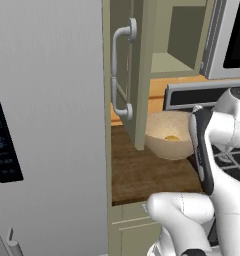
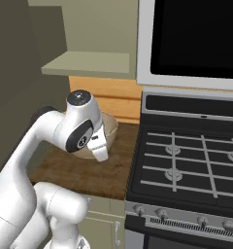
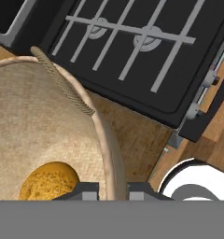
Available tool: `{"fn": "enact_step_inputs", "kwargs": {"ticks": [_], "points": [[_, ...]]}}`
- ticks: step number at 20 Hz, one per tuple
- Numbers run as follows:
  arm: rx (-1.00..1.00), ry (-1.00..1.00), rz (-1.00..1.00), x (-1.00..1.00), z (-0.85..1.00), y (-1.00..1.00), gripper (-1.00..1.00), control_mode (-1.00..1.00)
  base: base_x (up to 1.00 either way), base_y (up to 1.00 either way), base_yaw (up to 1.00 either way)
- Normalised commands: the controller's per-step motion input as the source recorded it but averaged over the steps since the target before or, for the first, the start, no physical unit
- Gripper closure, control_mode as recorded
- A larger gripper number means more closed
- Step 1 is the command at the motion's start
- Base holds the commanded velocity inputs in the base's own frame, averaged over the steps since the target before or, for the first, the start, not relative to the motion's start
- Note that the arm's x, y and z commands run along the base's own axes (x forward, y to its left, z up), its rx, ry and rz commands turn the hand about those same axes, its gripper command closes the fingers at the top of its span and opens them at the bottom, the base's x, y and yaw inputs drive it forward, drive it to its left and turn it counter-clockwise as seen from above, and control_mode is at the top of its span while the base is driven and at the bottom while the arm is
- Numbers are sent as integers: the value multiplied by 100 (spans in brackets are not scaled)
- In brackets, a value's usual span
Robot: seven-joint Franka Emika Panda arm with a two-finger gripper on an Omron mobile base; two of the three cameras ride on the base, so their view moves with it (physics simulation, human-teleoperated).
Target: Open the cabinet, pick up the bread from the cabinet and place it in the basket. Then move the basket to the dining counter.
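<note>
The beige woven basket (image 1: pixel 159 131) (image 2: pixel 110 127) stands on the dark wood worktop (image 1: pixel 147 177) beside the stove. The golden-yellow bread (image 3: pixel 47 183) (image 1: pixel 172 137) lies inside it. In the hand view my gripper (image 3: pixel 113 190) is shut on the basket's thick rim (image 3: pixel 107 144), one fingertip inside the bowl and one outside. A rope handle (image 3: pixel 62 80) lies along the rim. The olive-green cabinet (image 1: pixel 178 64) stands open, its door (image 1: pixel 138 75) swung out with the silver bar handle (image 1: pixel 120 75) facing me. The dining counter is out of view.
A black gas stove (image 2: pixel 186 165) (image 3: pixel 132 46) sits right of the basket, with a microwave (image 2: pixel 196 39) above it. A grey fridge (image 1: pixel 47 125) fills the left. The open cabinet door hangs over the worktop just left of the basket.
</note>
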Motion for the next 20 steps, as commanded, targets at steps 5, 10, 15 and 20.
{"fn": "enact_step_inputs", "kwargs": {"ticks": [5, 10, 15, 20], "points": [[0, -2, -1, -45, 28, 30, 100, -100, 0, 0, 0], [0, 0, 0, -18, 6, 8, 100, -100, 0, 0, 0], [0, 0, 0, 0, 0, 0, 100, -100, 0, 0, 0], [0, 0, 0, 0, 0, 0, 100, 100, -28, -10, 0]]}}
